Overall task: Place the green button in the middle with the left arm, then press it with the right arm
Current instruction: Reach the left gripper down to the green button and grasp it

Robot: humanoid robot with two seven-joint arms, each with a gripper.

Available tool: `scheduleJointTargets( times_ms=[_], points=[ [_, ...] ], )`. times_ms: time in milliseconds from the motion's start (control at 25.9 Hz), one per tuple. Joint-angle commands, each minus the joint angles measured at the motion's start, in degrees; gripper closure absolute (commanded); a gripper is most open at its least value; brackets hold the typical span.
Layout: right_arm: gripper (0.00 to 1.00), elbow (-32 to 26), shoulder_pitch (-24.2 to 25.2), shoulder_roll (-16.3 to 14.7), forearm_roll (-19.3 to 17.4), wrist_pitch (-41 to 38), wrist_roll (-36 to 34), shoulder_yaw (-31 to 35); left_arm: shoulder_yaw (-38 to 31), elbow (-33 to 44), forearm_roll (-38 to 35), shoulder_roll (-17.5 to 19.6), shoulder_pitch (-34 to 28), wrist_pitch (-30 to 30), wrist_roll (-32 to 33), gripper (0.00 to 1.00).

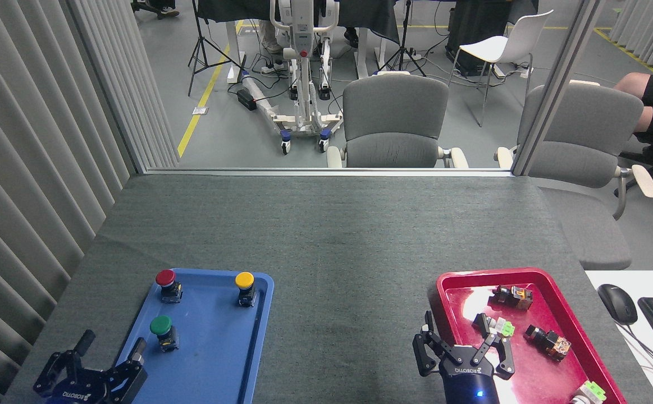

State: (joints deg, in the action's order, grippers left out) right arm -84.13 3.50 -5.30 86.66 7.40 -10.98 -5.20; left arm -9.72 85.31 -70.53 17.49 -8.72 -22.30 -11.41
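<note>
Grey felt covers the table (326, 235) in front of me, with a glass partition at its far edge and two grey office chairs (395, 120) beyond it.

From the head view, I see a flat blue plastic tray (214, 359) at the near left. On it stands the green button (163, 331), a round dark-green cap on a short black body, upright in the tray's near-left part. A red-capped button (167, 284) sits farther back, and a yellow-capped button (245, 287) stands to the far right of the tray.

My left gripper (110, 350) hovers at the tray's near-left corner, jaws spread apart and holding nothing, just near-left of the green button without touching it.

A glossy red plastic tray (534, 275) at the near right carries loose switch parts. My right gripper (461, 339) hangs over its left rim, fingers parted and empty.
</note>
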Motion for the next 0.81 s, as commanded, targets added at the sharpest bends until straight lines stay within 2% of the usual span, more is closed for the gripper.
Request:
scheduleJointTargets(
  times_ms=[0,193,309,502,772],
  points=[
    [0.0,-0.07,0.2,-0.06,0.53,-0.02,-0.27,0.01,1.55,-0.58,-0.93,-0.44,0.29,-2.84,0.95,0.01],
    [0.0,-0.51,0.81,-0.24,0.53,-0.02,-0.27,0.01,3.39,-5.77,-5.85,-1.14,3.19,-1.7,0.96,0.02],
    [0.0,-0.6,0.9,0.03,0.7,-0.02,-0.27,-0.52,5.15,-10.34,-9.46,-2.2,6.97,-1.52,1.13,0.02],
    [0.0,-0.69,0.64,-0.06,0.79,-0.02,-0.27,-1.57,5.24,-16.84,-9.63,-2.81,10.04,-1.43,1.04,0.02],
    [0.0,-0.51,1.25,-0.5,0.7,-0.28,-0.18,-1.57,6.47,-20.18,-9.63,-3.87,12.15,-1.61,0.87,0.03]
  ],
)
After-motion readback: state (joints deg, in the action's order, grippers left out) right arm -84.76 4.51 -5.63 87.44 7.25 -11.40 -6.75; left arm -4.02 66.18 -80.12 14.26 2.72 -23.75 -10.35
